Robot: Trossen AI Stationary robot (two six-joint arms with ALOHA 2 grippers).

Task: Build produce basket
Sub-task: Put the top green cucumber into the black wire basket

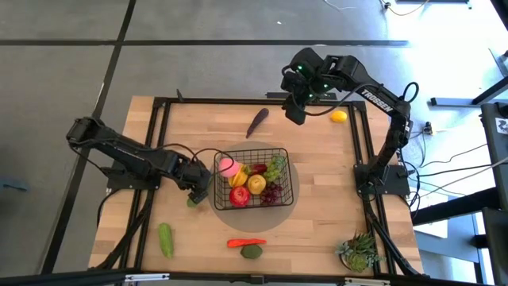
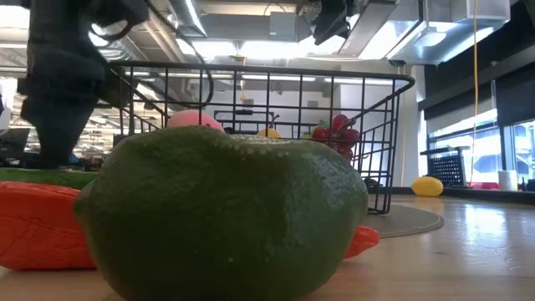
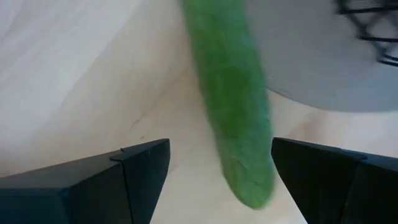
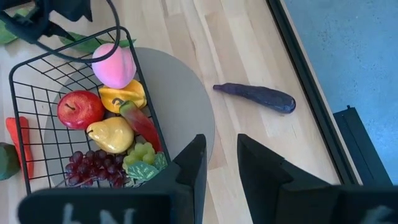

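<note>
The black wire basket (image 1: 283,156) stands on a grey round mat in the middle of the table. It holds a pink peach (image 1: 228,167), a red fruit, yellow fruits, green grapes and dark red grapes (image 1: 272,193). My left gripper (image 3: 221,142) is open and points down just left of the basket. Its fingers stand on either side of a green cucumber (image 3: 233,112) that lies flat on the table by the mat's edge. My right gripper (image 4: 221,165) hangs high over the table's far side with a narrow gap and nothing between its fingers.
A purple eggplant (image 1: 256,121) and a yellow lemon (image 1: 339,117) lie near the far edge. A second cucumber (image 1: 165,239), an orange-red carrot (image 1: 246,243) and a round green fruit (image 1: 252,252) lie near the front edge. A spiky potted plant (image 1: 359,253) stands at the front right.
</note>
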